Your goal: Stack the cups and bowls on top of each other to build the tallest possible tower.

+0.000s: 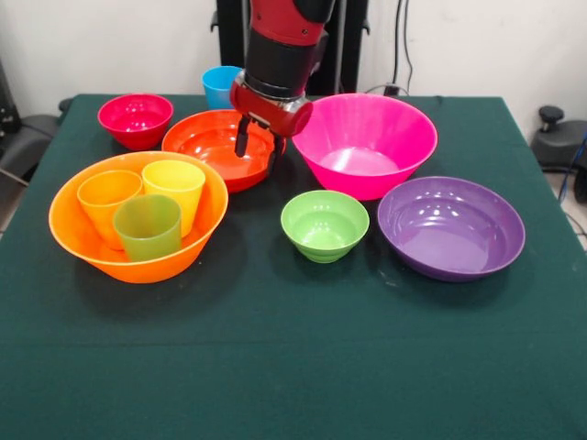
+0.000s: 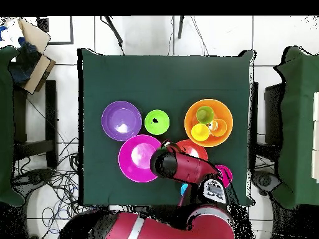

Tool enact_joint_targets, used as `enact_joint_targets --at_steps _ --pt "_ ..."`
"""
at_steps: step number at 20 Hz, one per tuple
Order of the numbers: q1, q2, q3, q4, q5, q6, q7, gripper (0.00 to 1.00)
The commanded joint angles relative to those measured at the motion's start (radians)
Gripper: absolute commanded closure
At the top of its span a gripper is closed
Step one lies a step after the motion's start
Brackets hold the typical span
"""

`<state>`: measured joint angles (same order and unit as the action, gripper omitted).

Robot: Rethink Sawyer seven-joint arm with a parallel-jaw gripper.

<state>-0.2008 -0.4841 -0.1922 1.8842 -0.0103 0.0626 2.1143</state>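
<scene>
Front view: no legible writing, seemingly.

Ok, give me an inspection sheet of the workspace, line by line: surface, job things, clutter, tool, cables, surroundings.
Surface: dark green tablecloth, flat.
Job's things: large orange bowl holds the orange cup, yellow cup and green cup, upright side by side. Blue cup stands at the far edge. Crimson bowl, red-orange bowl, pink bowl, light green bowl and purple bowl sit singly, nothing stacked.
Clutter: nothing seen.
Tool: tool open, empty, above the red-orange bowl.
Cables: loose cables on the floor beside the table.
Surroundings: cardboard box off one corner; tiled floor.
</scene>
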Motion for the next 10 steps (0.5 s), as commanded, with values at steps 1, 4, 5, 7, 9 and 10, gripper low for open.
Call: enact_joint_targets --at_steps 1,4,5,7,9,10 --pt "-0.035 0.019 0.182 0.066 -0.014 -0.020 0.121 0.00" --pt "-0.058 0.028 0.203 0.075 -0.020 -0.039 0.120 0.00" --pt "-0.061 0.032 0.205 0.078 -0.023 -0.050 0.122 0.00" --pt "-0.064 0.039 0.204 0.083 -0.027 -0.069 0.126 0.00" --pt "-0.052 0.047 0.180 0.086 -0.029 -0.080 0.130 0.00" --pt "-0.035 0.051 0.153 0.088 -0.025 -0.083 0.136 0.00"
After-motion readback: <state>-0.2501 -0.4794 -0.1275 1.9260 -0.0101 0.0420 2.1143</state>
